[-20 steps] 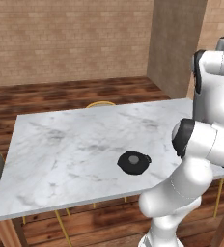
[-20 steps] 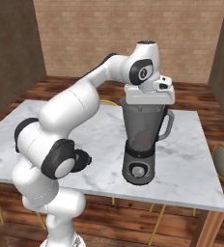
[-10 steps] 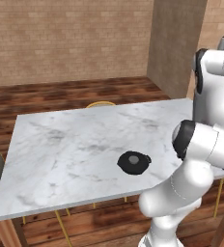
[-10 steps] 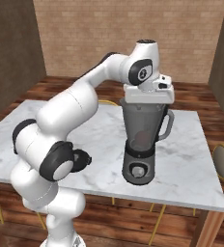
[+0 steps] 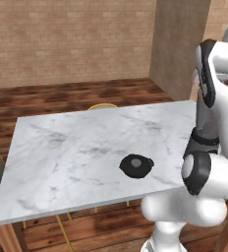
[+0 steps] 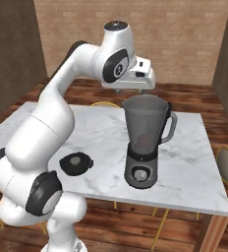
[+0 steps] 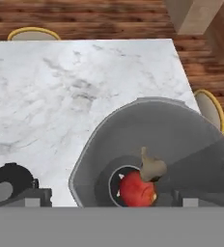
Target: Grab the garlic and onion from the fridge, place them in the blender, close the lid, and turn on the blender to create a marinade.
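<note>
The right base view shows the hand (image 6: 135,91) hanging just above the open mouth of the blender (image 6: 144,142), and the arm's casing hides whether its fingers are spread or shut, so from that side I cannot tell; the hand view looks straight down into the jar, where the two dark finger tips (image 7: 34,195) sit far apart at the bottom corners with nothing between them, so the hand stands open and holds nothing; that same view shows the onion (image 7: 137,189) lying at the bottom of the blender, with a small pale tan lump (image 7: 152,166) touching its upper side, which I cannot name with certainty; in the right base view the onion is a reddish blur low in the smoky jar; the lid (image 5: 135,166) lies flat on the counter (image 5: 76,147), well apart from the blender on the arm's side and near the counter's front edge, seen plainly in the left base view, where the robot's body covers the blender itself; the blender also stands close to the front edge of the counter, toward its right end in the right base view; behind the blender and off toward the lid the marble lies bare and open; a yellow-rimmed chair (image 6: 227,165) stands just past the counter's end nearest the blender.
</note>
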